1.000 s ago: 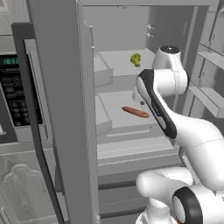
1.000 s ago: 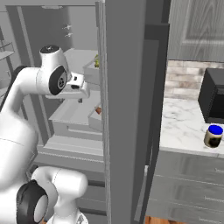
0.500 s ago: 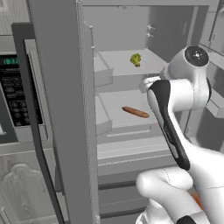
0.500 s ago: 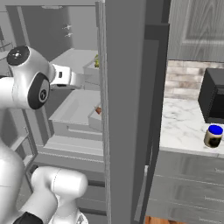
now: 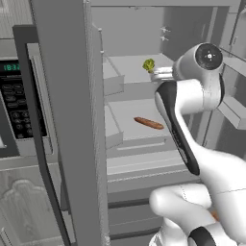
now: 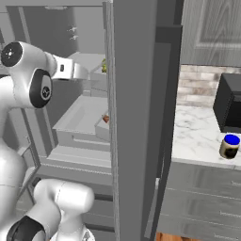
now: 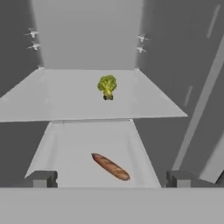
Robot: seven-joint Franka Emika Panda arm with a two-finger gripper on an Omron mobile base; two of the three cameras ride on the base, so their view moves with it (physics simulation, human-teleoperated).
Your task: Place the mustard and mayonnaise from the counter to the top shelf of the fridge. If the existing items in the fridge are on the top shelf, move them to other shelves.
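Inside the fridge (image 5: pixel 72 120): the gripper (image 7: pixel 109 179) hung at the open front, facing the back wall, jaws spread wide and holding nothing.
Step in hand: judged to be clearing the top shelf (image 7: pixel 65 96) — the broccoli floret (image 7: pixel 107 86) stood on it and would have to go down a shelf before the condiments came in.
Doing it well: the hand looked to sit low for that shelf, so rise first, then go straight in over the front edge; keep the fingers level either side of the floret and close on its crown, not the thin stem.
Broccoli: upright, stem down, near the middle of the top shelf, a little toward its front edge; in the left base view it showed just left of the wrist (image 5: pixel 149 64).
Baguette (image 7: pixel 110 166): flat on the tray shelf below, near its front edge — long axis slanted, far end toward the back left, near end toward the front right.
Mayonnaise (image 6: pixel 229 147): upright, blue lid up, on the counter (image 6: pixel 197 136) close to its front edge, right of the fridge, just beside a black appliance (image 6: pixel 229 103).
Mustard: I could not find it.
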